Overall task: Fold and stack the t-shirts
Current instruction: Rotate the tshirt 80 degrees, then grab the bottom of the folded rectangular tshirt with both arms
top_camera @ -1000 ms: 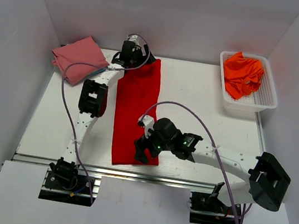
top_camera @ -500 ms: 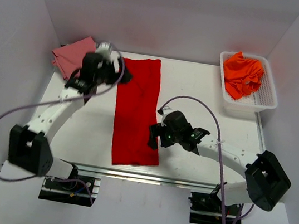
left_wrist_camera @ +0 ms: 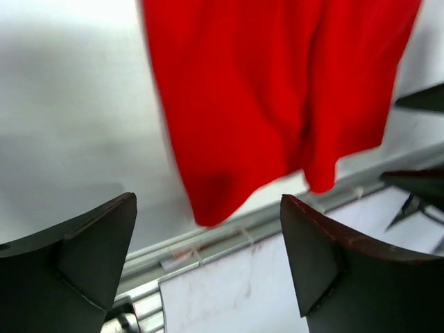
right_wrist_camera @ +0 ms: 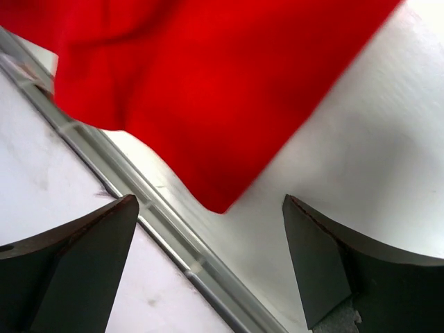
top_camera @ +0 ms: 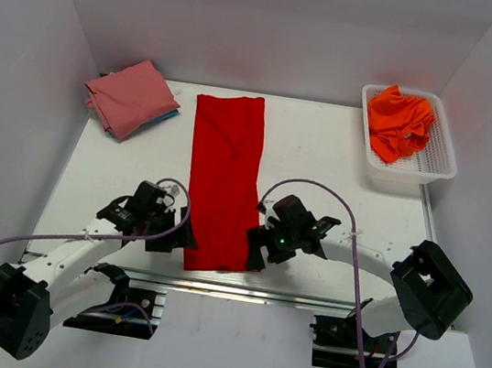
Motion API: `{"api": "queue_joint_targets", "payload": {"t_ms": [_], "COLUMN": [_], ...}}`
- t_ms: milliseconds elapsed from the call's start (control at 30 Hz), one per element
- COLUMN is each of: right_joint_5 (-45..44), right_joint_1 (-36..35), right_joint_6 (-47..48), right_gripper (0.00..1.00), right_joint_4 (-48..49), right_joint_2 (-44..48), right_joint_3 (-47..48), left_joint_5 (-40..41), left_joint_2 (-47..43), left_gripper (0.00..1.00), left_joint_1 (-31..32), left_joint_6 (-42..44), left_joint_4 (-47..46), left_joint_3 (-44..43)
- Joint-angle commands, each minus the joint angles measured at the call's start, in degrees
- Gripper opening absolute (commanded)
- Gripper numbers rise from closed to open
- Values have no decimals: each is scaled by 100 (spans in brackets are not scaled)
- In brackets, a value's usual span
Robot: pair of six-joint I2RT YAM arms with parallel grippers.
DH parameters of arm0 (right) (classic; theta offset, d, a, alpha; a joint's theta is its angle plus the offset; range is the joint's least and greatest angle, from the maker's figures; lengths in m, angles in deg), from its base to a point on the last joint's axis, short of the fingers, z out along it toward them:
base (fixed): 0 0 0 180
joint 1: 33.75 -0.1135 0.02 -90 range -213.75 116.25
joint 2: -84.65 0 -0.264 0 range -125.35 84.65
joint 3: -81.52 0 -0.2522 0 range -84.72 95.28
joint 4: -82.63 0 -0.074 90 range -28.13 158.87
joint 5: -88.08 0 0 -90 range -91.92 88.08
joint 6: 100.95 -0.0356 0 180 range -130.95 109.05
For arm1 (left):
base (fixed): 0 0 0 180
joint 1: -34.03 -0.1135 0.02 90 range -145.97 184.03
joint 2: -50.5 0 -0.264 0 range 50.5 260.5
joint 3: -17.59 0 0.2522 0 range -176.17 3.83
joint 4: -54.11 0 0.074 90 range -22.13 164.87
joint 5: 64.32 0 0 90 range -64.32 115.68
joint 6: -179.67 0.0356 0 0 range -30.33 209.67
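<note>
Left gripper (top_camera: 180, 237) and right gripper (top_camera: 256, 246), agape, flank the narrow-folded red t-shirt (top_camera: 224, 167)

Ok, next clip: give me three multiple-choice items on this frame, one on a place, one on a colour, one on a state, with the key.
1. Where are the orange shirts?
A) in the white basket at the far right
B) held in a gripper
C) spread flat at centre

2. What colour shows under the folded pink shirt?
A) yellow
B) teal-blue
C) white

3. How are the left gripper and right gripper at the red shirt's near end?
A) both shut on it
B) left shut, right open
C) both open, holding nothing

Key: 1 A, the orange cloth is heaped inside the basket. 2 B, a teal-blue cloth peeks out at the pink shirt's edge. 3 C, each wrist view shows the fingers apart with nothing gripped between them.
</note>
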Motion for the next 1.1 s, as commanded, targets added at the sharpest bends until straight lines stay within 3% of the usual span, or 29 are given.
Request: {"api": "queue_joint_targets", "payload": {"t_ms": [0, 67, 200, 267, 333, 400, 500, 533, 600, 667, 733, 833, 1067], "right_joint_5": [40, -145, -41, 4, 65, 100, 118, 92, 74, 100, 153, 92, -13], "right_joint_1": [-12, 6, -3, -12, -12, -21, -12, -3, -3, -20, -12, -21, -21], "right_joint_6": [-396, -599, -732, -758, -758, -784, -793, -802, -820, -793, -741, -601, -407], "right_gripper": [90, 90, 78, 59, 47, 47, 39, 29, 18, 3, 0, 0, 0], "right_joint_4": [-28, -2, 174, 183, 165, 139, 112, 182, 235, 253, 297, 315, 280], "right_joint_2": [-51, -86, -341, -446, -482, -464, -438, -447, -464, -465, -421, -394, -351], "right_joint_3": [-183, -202, -202, -175, -193, -202, -280, -316, -316, -307, -316, -299, 62], "left_joint_5": [-434, -434, -364, -364, -364, -364, -294, -67, 31, 84, 224, 277, 453], "left_joint_2": [-176, -176, -45, 122, 192, 254, 307, 307, 360, 552, 710, 799, 361], "left_gripper": [92, 89, 78, 75, 72, 70, 61, 53, 43, 37, 32, 0, 0], "left_joint_1": [146, 200, 384, 446, 507, 647, 762, 762, 815, 867, 868, 868, 868], "left_joint_6": [-314, -315, -446, -525, -526, -596, -667, -667, -667, -605, -605, -605, -552], "left_joint_4": [327, 266, 134, -6, -76, -77, -130, -43, 20, -128, -270, -499, -552], "left_joint_3": [370, 476, 590, 670, 731, 731, 784, 784, 662, 591, 591, 460, 231]}}
